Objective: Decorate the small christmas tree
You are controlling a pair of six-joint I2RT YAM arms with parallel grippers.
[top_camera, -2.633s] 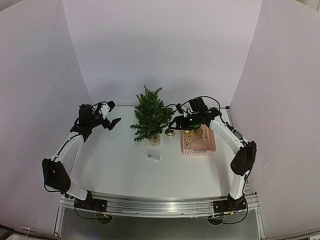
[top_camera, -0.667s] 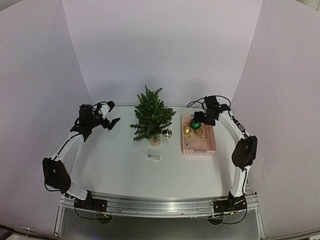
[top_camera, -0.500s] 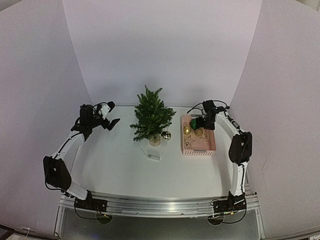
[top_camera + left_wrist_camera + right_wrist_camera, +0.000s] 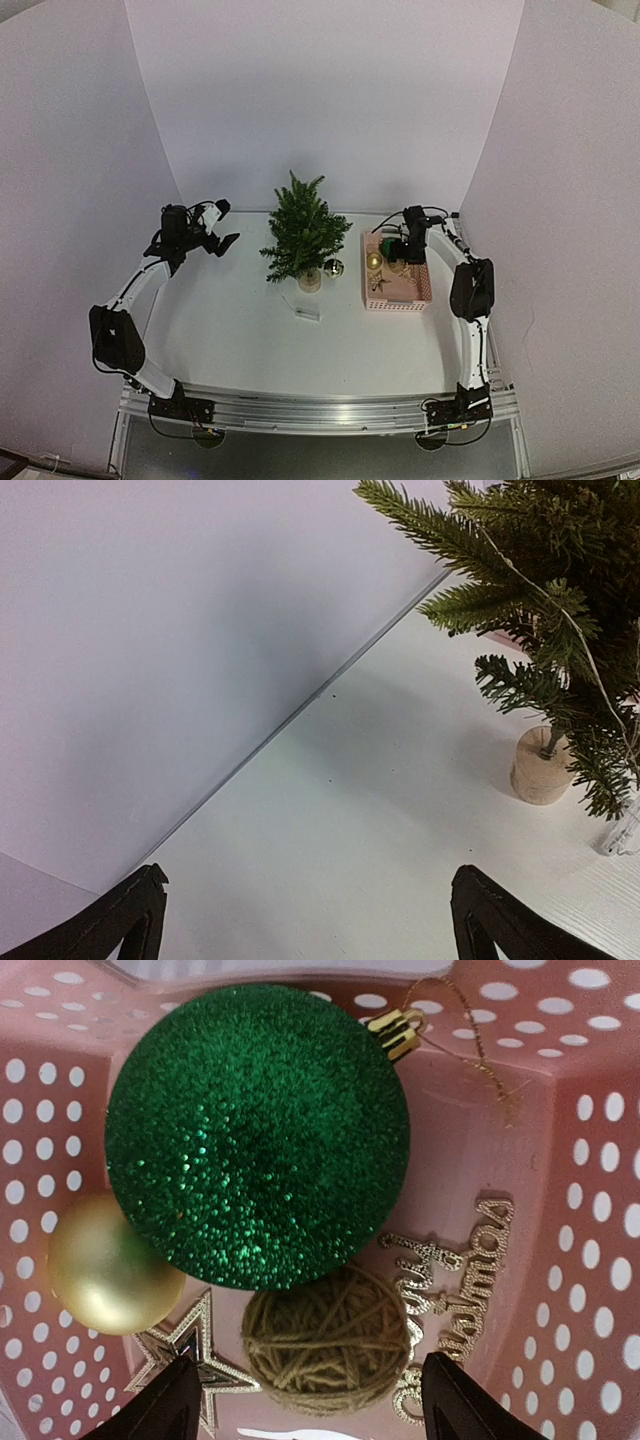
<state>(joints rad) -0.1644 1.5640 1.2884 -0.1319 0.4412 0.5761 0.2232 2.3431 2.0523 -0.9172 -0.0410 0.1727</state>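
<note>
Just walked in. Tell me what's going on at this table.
Two robot arms are decorating a small tree. The right gripper hangs open over the pink basket, above a green ball, holding nothing. A gold ball, twine ball and star also lie in there. The left gripper hovers open and empty left of the tree. A silver ball hangs from one of its branches.

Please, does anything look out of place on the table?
No: the small shiny ball beside the pot of the small christmas tree is hung on it.
</note>
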